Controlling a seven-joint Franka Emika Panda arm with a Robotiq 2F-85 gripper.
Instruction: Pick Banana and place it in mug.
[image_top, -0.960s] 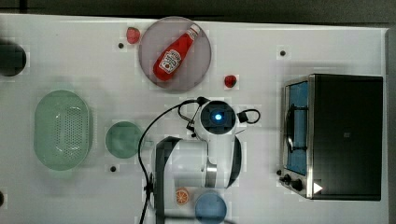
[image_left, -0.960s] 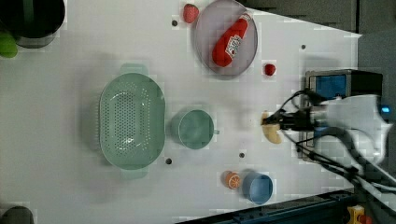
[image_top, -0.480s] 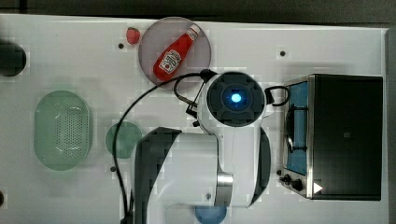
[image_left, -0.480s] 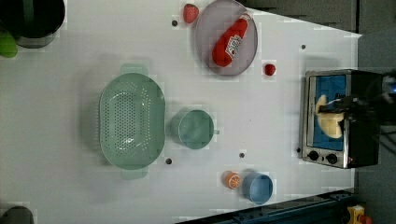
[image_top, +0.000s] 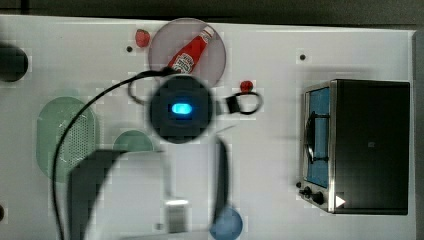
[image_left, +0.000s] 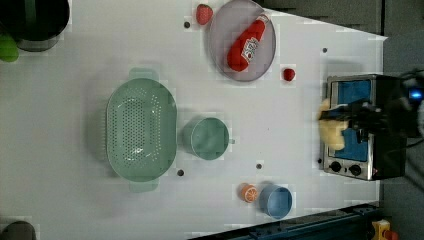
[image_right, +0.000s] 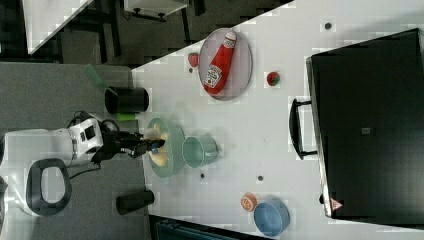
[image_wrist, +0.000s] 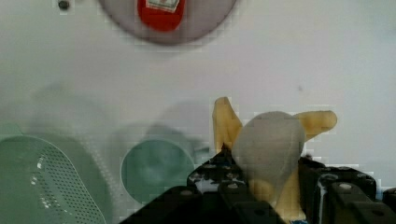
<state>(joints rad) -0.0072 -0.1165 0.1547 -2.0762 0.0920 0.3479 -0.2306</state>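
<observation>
White bench, and up in the air over it the banana (image_wrist: 275, 154) rides pinched in the gripper (image_wrist: 261, 186), fingers clamped on its lower half. The mug (image_wrist: 156, 170) waits mid-bench beside the colander (image_left: 141, 129). Risk: a long fruit catching the rim and toppling out. The fingertips themselves show on either side of the banana

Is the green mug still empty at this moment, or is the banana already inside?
Empty. The round green mug shows a bare inside, and the peeled yellow banana is held in the black gripper.
</observation>
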